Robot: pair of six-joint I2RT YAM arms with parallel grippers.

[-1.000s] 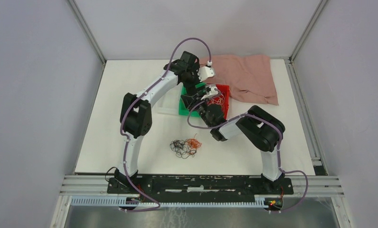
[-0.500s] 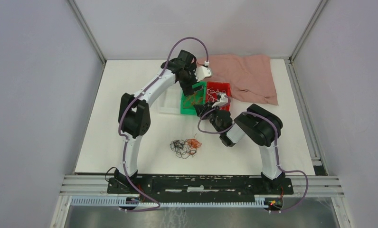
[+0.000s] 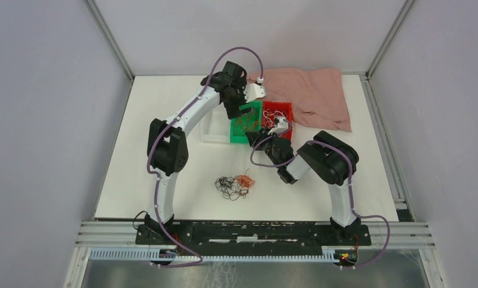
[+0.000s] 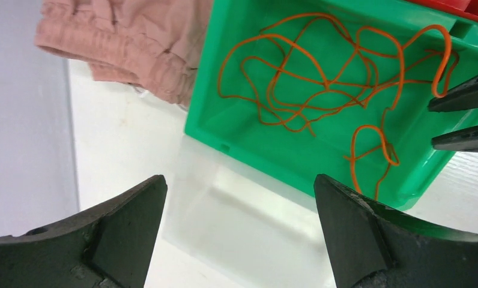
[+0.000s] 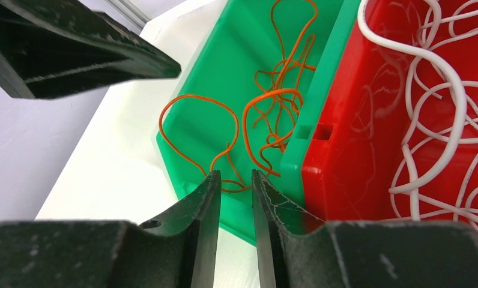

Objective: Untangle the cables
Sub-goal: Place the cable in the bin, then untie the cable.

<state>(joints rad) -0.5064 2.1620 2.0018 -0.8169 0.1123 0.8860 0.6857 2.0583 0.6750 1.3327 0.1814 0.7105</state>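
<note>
with left fingers point(image 4: 239, 180) spread wide over the green bin point(image 4: 208, 114) and right fingers point(image 5: 236, 175) narrowly parted, gripping nothing, at its 5 o'clock rim: could snag the orange cables point(image 5: 272, 102) looping there and drag them out. unsorted tangle point(image 3: 233, 186) on desk point(image 3: 164, 120), 6 o'clock.

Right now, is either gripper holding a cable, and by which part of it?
Nothing is held. The left gripper is wide open. The right gripper has jaws slightly apart by the green bin, not closed on the orange cables.
</note>
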